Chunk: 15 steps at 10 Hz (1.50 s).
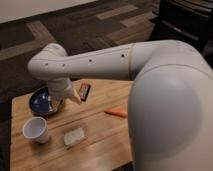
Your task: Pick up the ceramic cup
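The ceramic cup (36, 130) is small, white and handleless, and stands upright near the front left of the wooden table (100, 140). The wide dark blue bowl (40, 100) sits just behind it. My gripper (64, 101) hangs from the white arm over the bowl's right rim. It is behind and to the right of the cup, above it and not touching it. Its fingers are spread and empty.
A pale wrapped packet (74, 136) lies right of the cup. An orange carrot-like item (116, 113) lies mid-table. A dark red-edged packet (84, 91) lies behind the gripper. My bulky white arm covers the table's right side. A dark chair (185, 22) stands at the back right.
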Tool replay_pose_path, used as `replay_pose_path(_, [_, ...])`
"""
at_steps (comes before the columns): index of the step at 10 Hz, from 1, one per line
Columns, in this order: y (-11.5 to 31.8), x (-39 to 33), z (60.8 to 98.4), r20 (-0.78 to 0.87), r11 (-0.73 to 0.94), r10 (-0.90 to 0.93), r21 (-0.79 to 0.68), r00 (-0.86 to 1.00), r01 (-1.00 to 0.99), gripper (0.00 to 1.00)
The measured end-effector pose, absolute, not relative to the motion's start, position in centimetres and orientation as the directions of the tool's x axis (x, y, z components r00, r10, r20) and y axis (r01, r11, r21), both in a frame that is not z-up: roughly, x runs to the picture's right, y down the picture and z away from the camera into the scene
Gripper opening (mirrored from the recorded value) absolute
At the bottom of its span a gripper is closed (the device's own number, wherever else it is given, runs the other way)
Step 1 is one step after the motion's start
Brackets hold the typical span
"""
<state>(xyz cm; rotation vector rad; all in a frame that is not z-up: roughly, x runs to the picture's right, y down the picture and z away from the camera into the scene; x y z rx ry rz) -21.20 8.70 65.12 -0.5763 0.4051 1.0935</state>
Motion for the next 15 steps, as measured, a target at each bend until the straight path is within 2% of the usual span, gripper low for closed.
replay_pose_path(3, [11.5,-28.1,63.3,-0.498,0.538,0.558,-0.391,0.664,-0.746,0.65])
replay_pose_path(6, [14.8,-33.1,62.5,-0.417,0.657,0.385,-0.503,0.824,-0.561,0.65])
replay_pose_path(9, [15.3,-35.1,62.0,-0.381,0.704,0.329,-0.511,0.864,-0.493,0.65])
replay_pose_path(15, [15.4,-34.5,64.2,-0.390,0.673,0.428,-0.464,0.815,-0.576,0.65])
